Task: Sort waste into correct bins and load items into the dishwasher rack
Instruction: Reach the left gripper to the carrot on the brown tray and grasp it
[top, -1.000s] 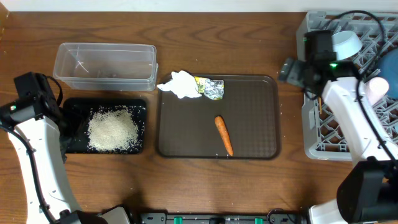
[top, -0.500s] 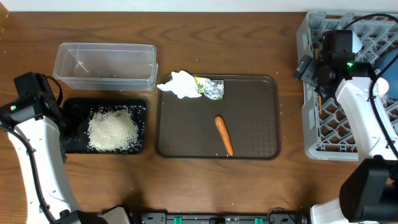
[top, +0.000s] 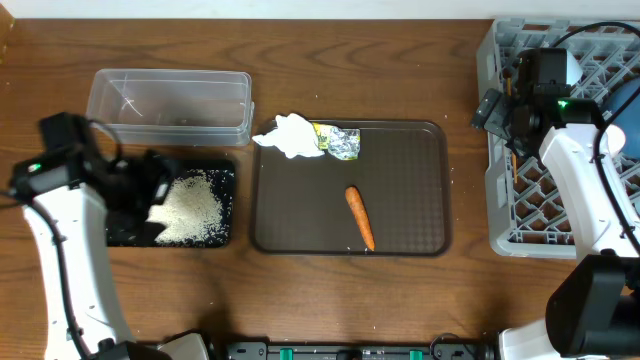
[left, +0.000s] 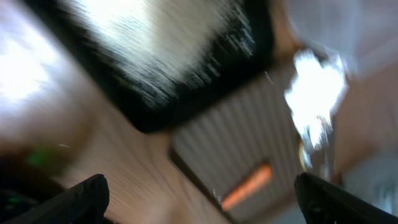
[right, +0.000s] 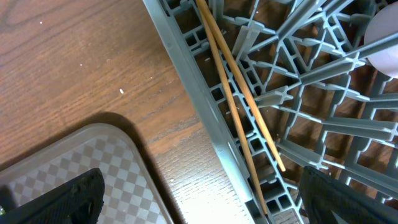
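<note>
The rice (top: 192, 207) lies heaped in the black bin (top: 222, 168); the clear tub (top: 170, 105) stands behind it. My left gripper (top: 150, 190) hovers over the bin's left part, open and empty; its wrist view (left: 199, 208) is blurred and shows the rice (left: 168, 43), tissue (left: 314, 93) and carrot (left: 249, 186). The tissue (top: 290, 135), foil wrapper (top: 341, 141) and carrot (top: 360, 217) lie on the brown tray (top: 410, 170). My right gripper (top: 488, 110) is open and empty at the left edge of the dishwasher rack (top: 530, 225). The chopsticks (right: 239, 93) lie in the rack (right: 186, 68).
A dark-blue bowl (top: 630, 125) sits in the rack at the right edge. A pale rounded item (right: 385, 37) shows inside the rack. The brown tray's corner (right: 81, 162) lies to the left of my right gripper (right: 199, 205). Bare wood separates tray and rack.
My left arm has swung right, over the black bin, fast enough to blur its view. My right arm moved right to the rack's edge a second ago and has held still since.
</note>
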